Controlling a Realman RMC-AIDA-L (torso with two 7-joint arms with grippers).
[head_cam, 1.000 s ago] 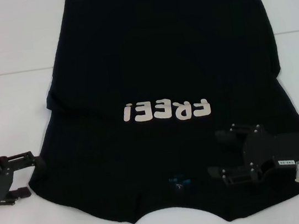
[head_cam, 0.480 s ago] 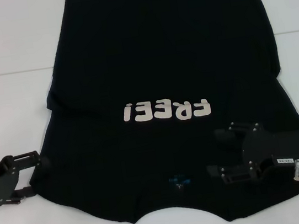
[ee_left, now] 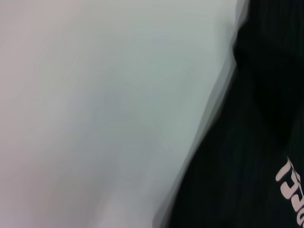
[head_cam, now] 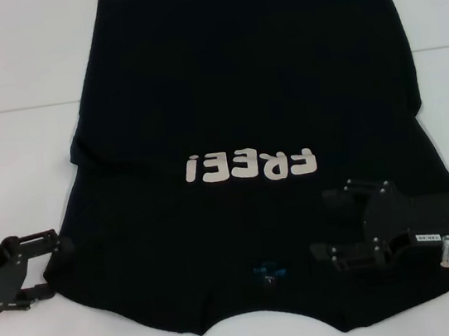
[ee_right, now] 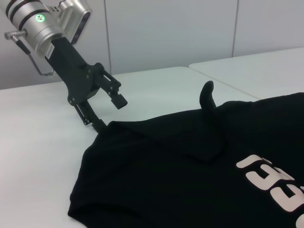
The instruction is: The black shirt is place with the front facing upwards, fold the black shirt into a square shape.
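White table [head_cam: 7, 165], black shirt [head_cam: 239, 91] flat, left claw [head_cam: 54, 267] open at edge, right claw [head_cam: 321, 230] open above.

Left gripper [head_cam: 45, 268] closer to shirt [head_cam: 239, 91]

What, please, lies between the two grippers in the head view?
Only the black shirt, its blue neck label much closer to right gripper than to left gripper.

black shirt [head_cam: 239, 91] (lettering up), flat
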